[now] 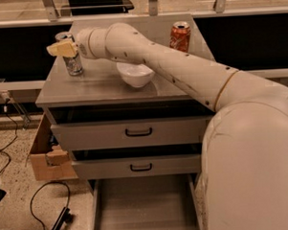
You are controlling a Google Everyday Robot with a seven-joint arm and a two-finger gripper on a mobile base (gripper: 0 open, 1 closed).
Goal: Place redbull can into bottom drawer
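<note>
The redbull can [73,62], slim and silver, stands upright at the left side of the grey cabinet top [99,87]. My gripper [60,48] reaches in from the right and sits at the can's upper part, partly covering it, with the can's silver top showing just above. The can rests on the cabinet top. The bottom drawer [143,208] is pulled out at the foot of the cabinet, and its plain grey floor is bare.
A white bowl [135,74] sits mid-top, under my arm. An orange-red soda can [180,36] stands at the back right. Two shut black-handled drawers [138,132] lie above the open one. A cardboard box [45,157] and cables [42,198] lie on the floor at left.
</note>
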